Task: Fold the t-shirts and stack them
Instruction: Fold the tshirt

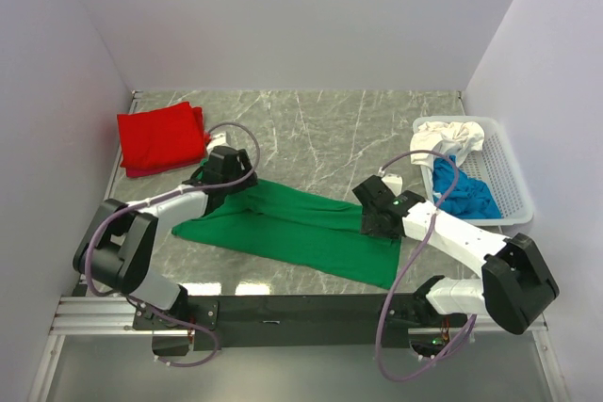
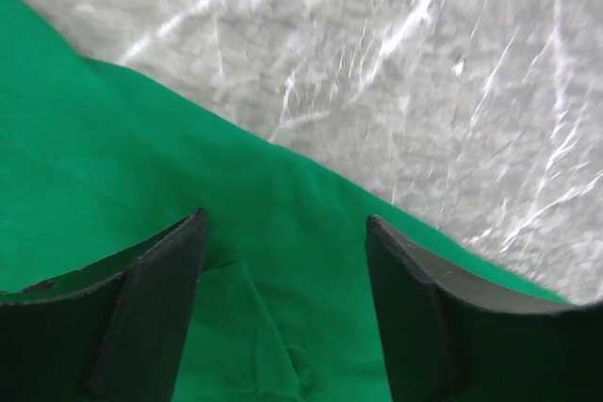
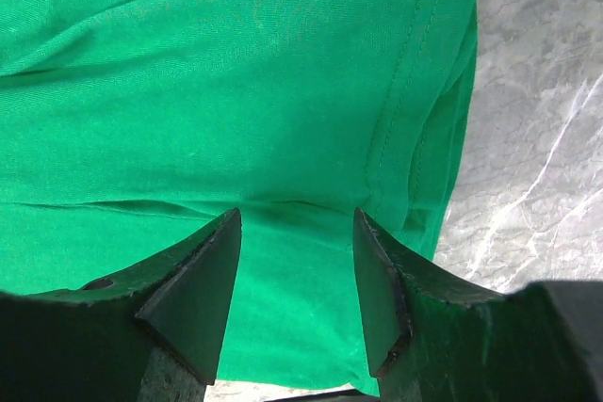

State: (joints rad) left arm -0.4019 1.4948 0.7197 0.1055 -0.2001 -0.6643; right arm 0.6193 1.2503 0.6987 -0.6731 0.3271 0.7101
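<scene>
Marble table [image 1: 320, 129] bearing a green t-shirt [image 1: 301, 228] at near centre, its long axis running from far left to near right, with a stitched hem at the right end. White basket [image 1: 513, 181] and folded red t-shirt [image 1: 160, 138] lie to either side. Left gripper [image 2: 283, 233] and right gripper [image 3: 297, 223], jaws spread, straddle opposite ends. Both should pinch matching edges evenly so that the fold lands square.

My green t-shirt [image 1: 292, 228] lies flat in a long slanted band mid-table. I see the red shirt [image 1: 160, 138] folded far left, white shirt [image 1: 450, 136] and blue shirt [image 1: 462, 193] crumpled far right
</scene>
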